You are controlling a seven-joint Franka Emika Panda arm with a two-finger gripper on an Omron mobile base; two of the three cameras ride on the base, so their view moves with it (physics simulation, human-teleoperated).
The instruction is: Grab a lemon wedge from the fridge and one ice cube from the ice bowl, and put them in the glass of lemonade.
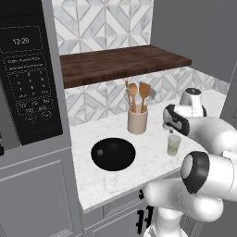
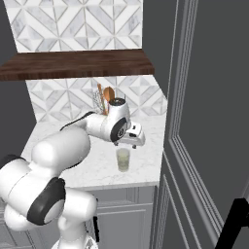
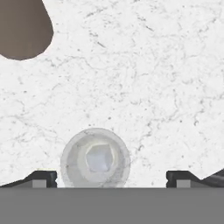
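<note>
Pale yellow-green liquid is held in the clear glass of lemonade [image 1: 174, 145]; the counter [image 1: 115, 178] is veined white marble; the bowl [image 1: 113, 153] appears black.

Arm [image 2: 92, 127] reaches forward, jaws spread wide, pointing down.
</note>
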